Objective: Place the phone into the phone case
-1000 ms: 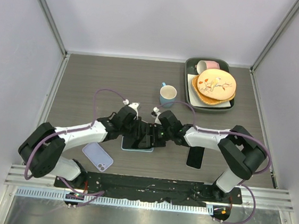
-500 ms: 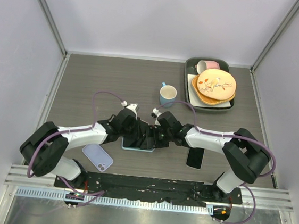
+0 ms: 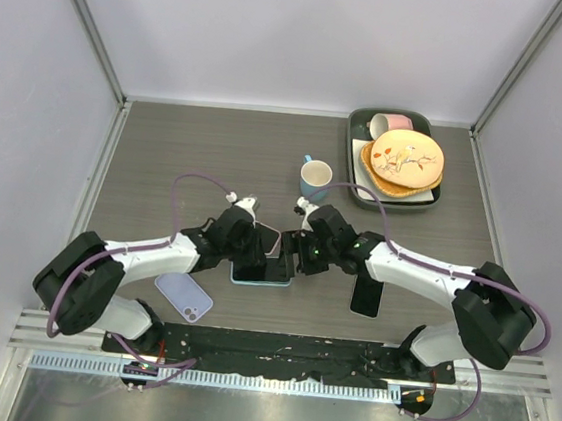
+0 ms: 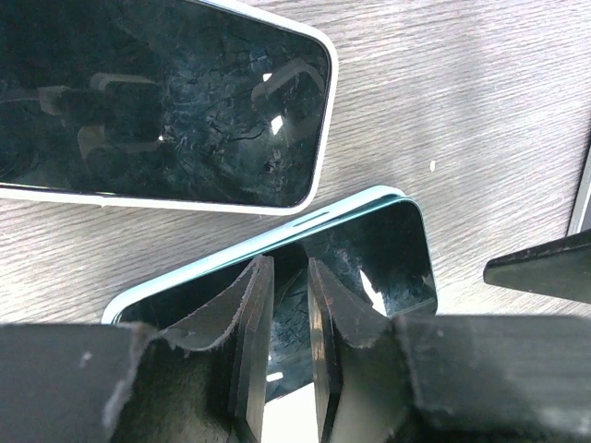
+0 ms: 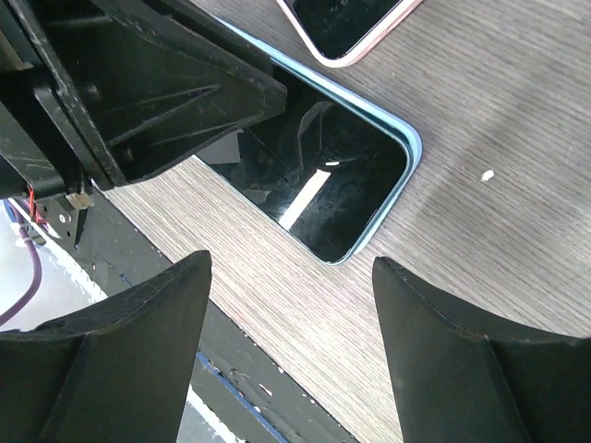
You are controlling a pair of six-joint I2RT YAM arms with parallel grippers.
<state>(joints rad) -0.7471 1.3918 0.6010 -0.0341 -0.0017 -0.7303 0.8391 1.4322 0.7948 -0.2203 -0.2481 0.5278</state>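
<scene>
Left wrist view: left gripper [image 4: 289, 266] fingers nearly together with nothing between, tips down on the phone [image 4: 388, 254], which lies in the blue case [image 4: 305, 220] between both arms; can't tell whether every edge is seated. Right gripper [image 5: 291, 268] spread wide, empty, over a phone corner. Likely best: press flat near the rim, corner by corner, right steadying the case against skidding.

From above we see the left gripper [image 3: 256, 260] and right gripper [image 3: 293, 260] nose-to-nose over the blue-cased phone [image 3: 264, 278], mug [image 3: 315, 179] behind.
</scene>
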